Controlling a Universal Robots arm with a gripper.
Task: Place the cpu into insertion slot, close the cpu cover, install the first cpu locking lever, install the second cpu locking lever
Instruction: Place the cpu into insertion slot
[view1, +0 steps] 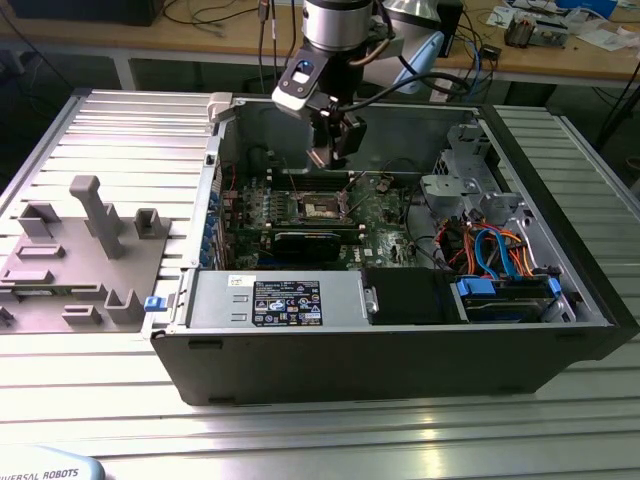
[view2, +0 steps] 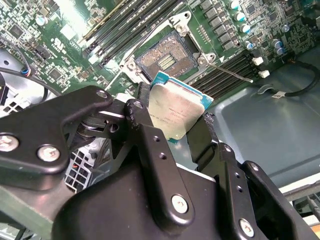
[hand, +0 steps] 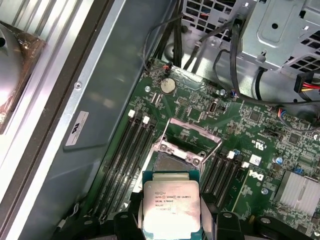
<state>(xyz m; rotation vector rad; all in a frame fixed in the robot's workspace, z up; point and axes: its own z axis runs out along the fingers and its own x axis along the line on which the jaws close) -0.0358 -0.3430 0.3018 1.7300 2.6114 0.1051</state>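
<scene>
Silvery cpu (view2: 177, 111) — above bare insertion slot (view2: 166, 56)

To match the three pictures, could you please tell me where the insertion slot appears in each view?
Exterior view: the insertion slot on the green board, beneath the gripper.
Second wrist view: the insertion slot just beyond the cpu.
First wrist view: the insertion slot partly hidden behind the cpu.
Shared landmark: the gripper, shut on the cpu.

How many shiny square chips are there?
1. The gripper holds the cpu near the uncovered insertion slot. Others could be hidden under parts.
</scene>
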